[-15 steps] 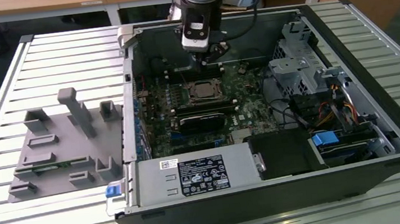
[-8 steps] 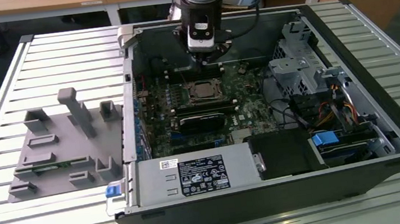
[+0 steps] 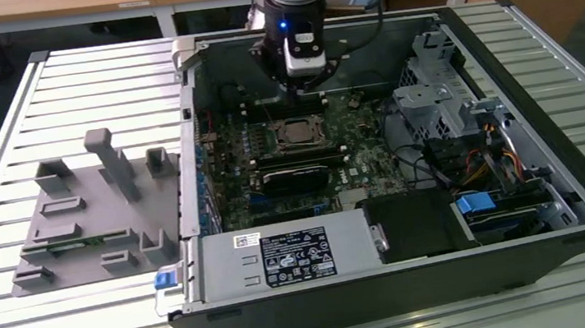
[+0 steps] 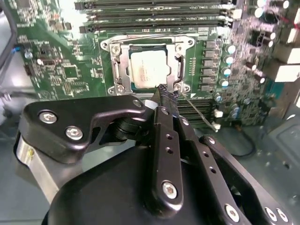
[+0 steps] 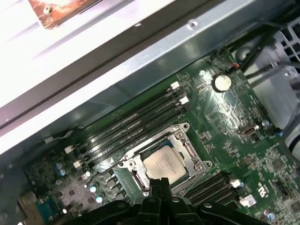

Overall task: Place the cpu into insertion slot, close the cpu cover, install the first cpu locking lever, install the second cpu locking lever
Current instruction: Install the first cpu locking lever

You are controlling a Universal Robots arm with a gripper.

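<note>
The cpu [image 4: 147, 68] lies flat in the insertion slot [image 4: 108, 47], its silvery-beige face showing through the cut-out of the cpu cover [image 4: 123, 65], which lies down over it. A thin wire locking lever [image 4: 199, 112] sticks out loose from the socket corner, and another runs along the socket's far edge [image 4: 150, 35]. My gripper [image 4: 166, 96] hovers by that corner, fingers pressed together with nothing seen between them. In the exterior view the gripper [image 3: 306, 86] hangs just behind the cpu [image 3: 295, 133]. The first wrist view has the fingertips [image 5: 159, 183] at the edge of the cpu [image 5: 163, 165].
Long black memory slots [image 4: 154, 16] flank the socket. A black fan card [image 3: 295, 182] sits in front of it, a power supply [image 3: 281, 260] nearer still, and a drive cage [image 3: 435, 106] on the exterior view's right. A grey fixture tray [image 3: 89, 212] lies outside the case.
</note>
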